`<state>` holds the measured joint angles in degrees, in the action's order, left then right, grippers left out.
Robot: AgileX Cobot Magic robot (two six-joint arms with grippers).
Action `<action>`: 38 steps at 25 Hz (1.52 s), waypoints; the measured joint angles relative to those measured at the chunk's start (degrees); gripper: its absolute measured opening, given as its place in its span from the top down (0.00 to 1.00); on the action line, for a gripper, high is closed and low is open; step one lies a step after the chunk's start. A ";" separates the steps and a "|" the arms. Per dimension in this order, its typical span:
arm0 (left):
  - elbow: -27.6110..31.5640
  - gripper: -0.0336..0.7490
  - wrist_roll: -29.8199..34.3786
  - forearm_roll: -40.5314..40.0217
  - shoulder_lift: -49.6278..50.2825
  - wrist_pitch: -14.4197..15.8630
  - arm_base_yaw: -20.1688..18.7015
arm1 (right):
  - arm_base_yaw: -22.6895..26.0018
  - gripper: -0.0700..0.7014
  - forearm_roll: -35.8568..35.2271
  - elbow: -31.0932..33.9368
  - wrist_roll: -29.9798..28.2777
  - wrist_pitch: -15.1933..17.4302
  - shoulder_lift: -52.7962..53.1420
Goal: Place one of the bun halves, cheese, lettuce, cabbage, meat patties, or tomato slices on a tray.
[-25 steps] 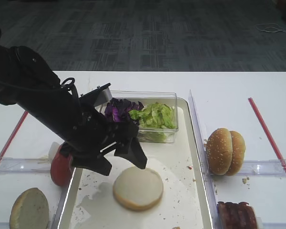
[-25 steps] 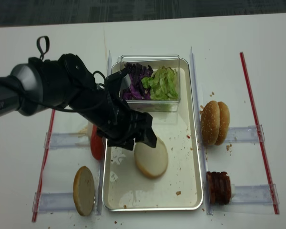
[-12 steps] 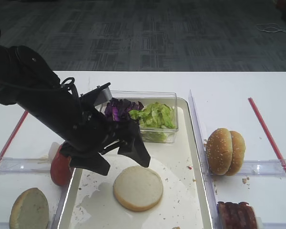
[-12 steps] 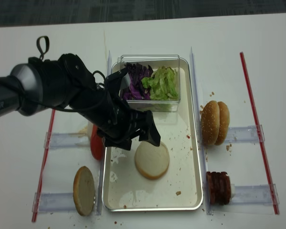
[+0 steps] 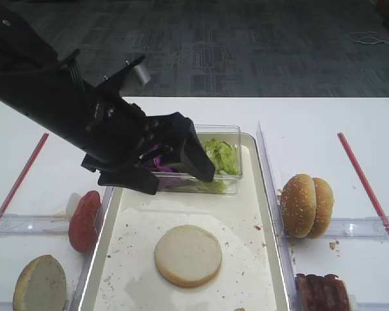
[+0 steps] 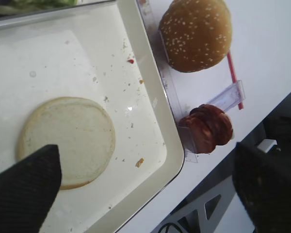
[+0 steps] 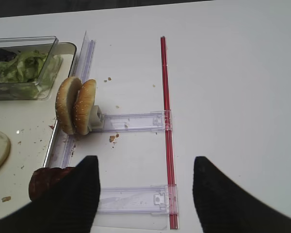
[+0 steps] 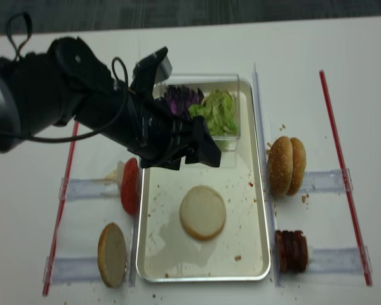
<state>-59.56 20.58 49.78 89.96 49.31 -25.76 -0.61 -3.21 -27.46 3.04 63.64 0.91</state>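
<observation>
The cream-faced bun half (image 5: 188, 254) lay flat mid-tray (image 5: 259, 214), released as a base for stacking, I judged. Above it the left claw (image 5: 175, 165) hung with jaws apart, empty; the right claw (image 7: 143, 194) was likewise spread.

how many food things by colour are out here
cream bun half on tray: 1
greyish bun half: 1
golden sesame halves: 2
red tomato stack: 1
brown patty stack: 1
green lettuce heap: 1
purple cabbage heap: 1
total: 8
</observation>
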 joint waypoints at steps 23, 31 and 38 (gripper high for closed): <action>0.00 0.08 -13.67 -22.24 -10.82 2.91 0.00 | 0.00 0.31 0.00 0.00 0.00 0.00 0.00; 0.00 0.08 -28.37 -49.78 -10.82 11.03 0.00 | 0.00 0.31 0.00 0.00 0.00 0.00 0.00; 0.00 0.08 -31.10 -53.69 -10.82 13.59 0.00 | 0.00 0.31 0.00 0.00 0.00 0.00 0.00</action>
<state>-59.56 -10.52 -3.91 79.14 62.89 -25.76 -0.61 -3.21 -27.46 3.04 63.64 0.91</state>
